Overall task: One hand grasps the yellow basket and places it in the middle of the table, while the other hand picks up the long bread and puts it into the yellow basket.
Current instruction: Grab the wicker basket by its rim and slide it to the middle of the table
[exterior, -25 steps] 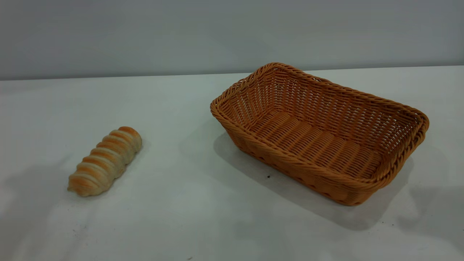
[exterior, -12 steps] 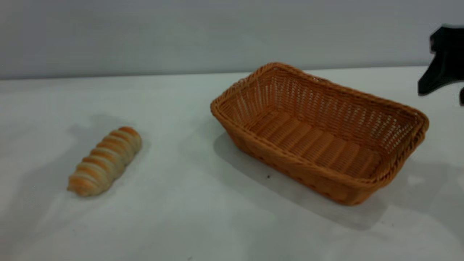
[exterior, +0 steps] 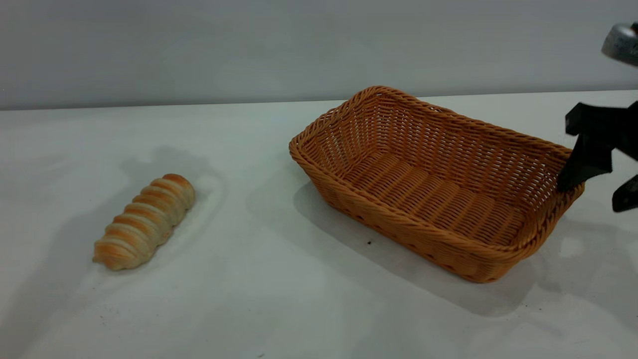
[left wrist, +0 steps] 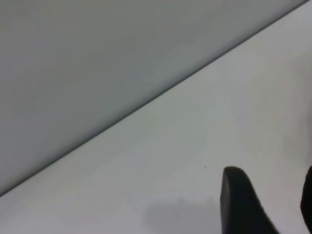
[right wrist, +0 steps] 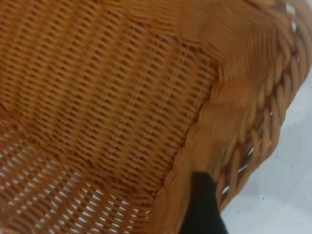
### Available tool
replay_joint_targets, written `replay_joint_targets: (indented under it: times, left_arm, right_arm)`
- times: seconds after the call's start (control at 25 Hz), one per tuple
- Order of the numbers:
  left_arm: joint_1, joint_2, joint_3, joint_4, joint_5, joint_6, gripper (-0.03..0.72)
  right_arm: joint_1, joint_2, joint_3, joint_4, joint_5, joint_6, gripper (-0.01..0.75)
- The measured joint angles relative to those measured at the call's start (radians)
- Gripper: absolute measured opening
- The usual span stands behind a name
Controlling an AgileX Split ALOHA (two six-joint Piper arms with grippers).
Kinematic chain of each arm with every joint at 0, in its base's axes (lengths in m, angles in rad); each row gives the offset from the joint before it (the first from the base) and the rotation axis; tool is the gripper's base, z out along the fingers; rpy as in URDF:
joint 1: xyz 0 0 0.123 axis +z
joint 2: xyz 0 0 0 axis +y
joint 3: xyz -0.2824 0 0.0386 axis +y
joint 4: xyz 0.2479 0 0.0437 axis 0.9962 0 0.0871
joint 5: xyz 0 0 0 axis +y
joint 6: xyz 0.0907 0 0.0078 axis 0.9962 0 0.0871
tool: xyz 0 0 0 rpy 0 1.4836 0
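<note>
Exterior view: the yellow basket (exterior: 438, 184) sits right of centre on the bench (exterior: 259, 299), and the long bread (exterior: 143, 222) lies well apart at the left, untouched. The right gripper (exterior: 598, 192) hangs spread at the basket's right end, one jaw inside the braided rim, the other outside.

Left wrist view: the left gripper (left wrist: 273, 204) hovers over bare bench, released and holding nothing.

Right wrist view: a dark jaw tip rests against the rim's inner side. To grasp well, the rim should sit deep between the jaws before they clench, then the basket should slide low toward centre.
</note>
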Motion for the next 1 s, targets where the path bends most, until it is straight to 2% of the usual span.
replay_joint_targets:
  times: [0.36, 1.0]
  left_arm:
    - [0.000, 0.027, 0.000, -0.001, -0.012, 0.002, 0.363]
    - [0.000, 0.027, 0.000, -0.001, -0.020, 0.009, 0.343]
  right_arm:
    - [0.000, 0.058, -0.007, 0.102, 0.000, -0.068, 0.568]
    - [0.008, 0.245, -0.089, 0.457, 0.091, -0.394, 0.553]
